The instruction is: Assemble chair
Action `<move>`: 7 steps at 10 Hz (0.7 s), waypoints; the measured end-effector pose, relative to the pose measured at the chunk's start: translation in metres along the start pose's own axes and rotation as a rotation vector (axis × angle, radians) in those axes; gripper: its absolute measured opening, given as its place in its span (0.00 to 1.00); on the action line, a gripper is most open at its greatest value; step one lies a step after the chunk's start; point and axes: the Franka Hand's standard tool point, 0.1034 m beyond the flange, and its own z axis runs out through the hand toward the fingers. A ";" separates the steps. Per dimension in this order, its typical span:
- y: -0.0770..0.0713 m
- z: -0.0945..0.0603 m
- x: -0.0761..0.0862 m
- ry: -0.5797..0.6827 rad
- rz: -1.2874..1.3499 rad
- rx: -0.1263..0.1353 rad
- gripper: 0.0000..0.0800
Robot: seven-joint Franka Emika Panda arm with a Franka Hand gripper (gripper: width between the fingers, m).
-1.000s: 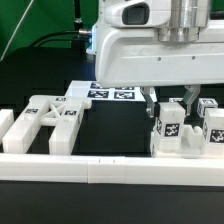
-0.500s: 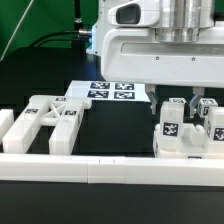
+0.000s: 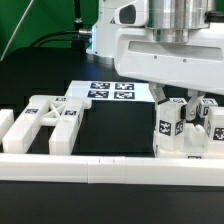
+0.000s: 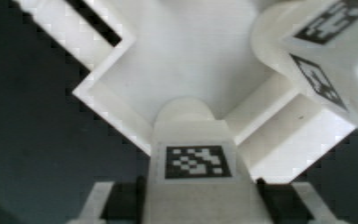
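Observation:
My gripper (image 3: 181,108) hangs at the exterior view's right, shut on a chunky white chair block (image 3: 170,128) with a black-and-white tag. In the wrist view the same block (image 4: 197,135) has a rounded end and fills the gap between my gripper's (image 4: 194,205) dark fingers (image 4: 126,200). A second tagged block (image 3: 214,126) stands right beside it; it is the tagged block (image 4: 318,50) in the wrist view. Behind the held block the wrist view shows a white angled chair piece (image 4: 167,65). A cut-out frame piece (image 3: 50,122) lies at the exterior view's left.
The long white border rail (image 3: 100,168) runs along the near side of the black mat. The marker board (image 3: 108,91) lies flat behind the mat's middle. A small white block (image 3: 5,124) sits at the far left edge.
The arm has shifted a little toward the exterior view's right, and the held block has moved slightly with it. The jaws have kept their grip.

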 end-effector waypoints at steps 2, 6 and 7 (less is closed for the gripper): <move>-0.001 0.000 -0.002 -0.007 0.203 0.005 0.36; -0.002 0.001 -0.003 -0.015 0.398 0.008 0.36; -0.002 0.001 -0.003 -0.015 0.389 0.008 0.36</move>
